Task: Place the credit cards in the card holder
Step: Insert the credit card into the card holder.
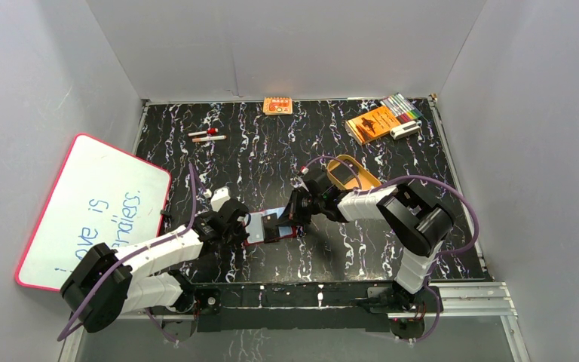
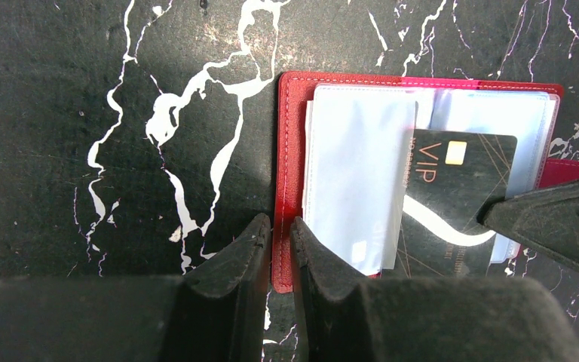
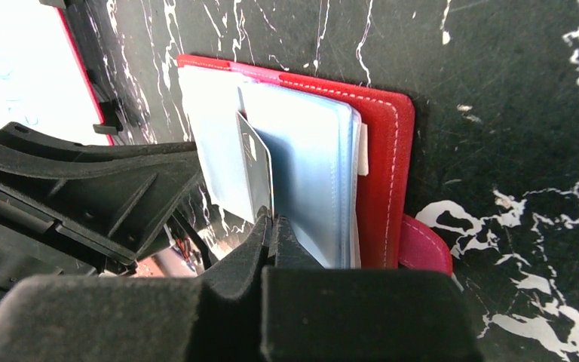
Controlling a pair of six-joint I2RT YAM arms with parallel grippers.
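The right gripper (image 3: pixel 274 225) is pinching a black credit card (image 2: pixel 452 200), holding it among the clear sleeves (image 2: pixel 358 173) of the open card holder (image 2: pixel 289 136). The left gripper (image 2: pixel 277 237) is clamping the holder's red edge on the table (image 2: pixel 83 151).

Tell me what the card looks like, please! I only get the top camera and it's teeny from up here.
Observer: In the left wrist view, the credit card is black, with "VIP" in orange letters and a little gold chip.
Operator: Who's holding it?
Observer: The right gripper is shut on the card's edge. Its wrist view shows the card standing on edge between the pale sleeves.
Operator: What's the other gripper doing?
Observer: The left gripper is pinching the red stitched edge of the open card holder.
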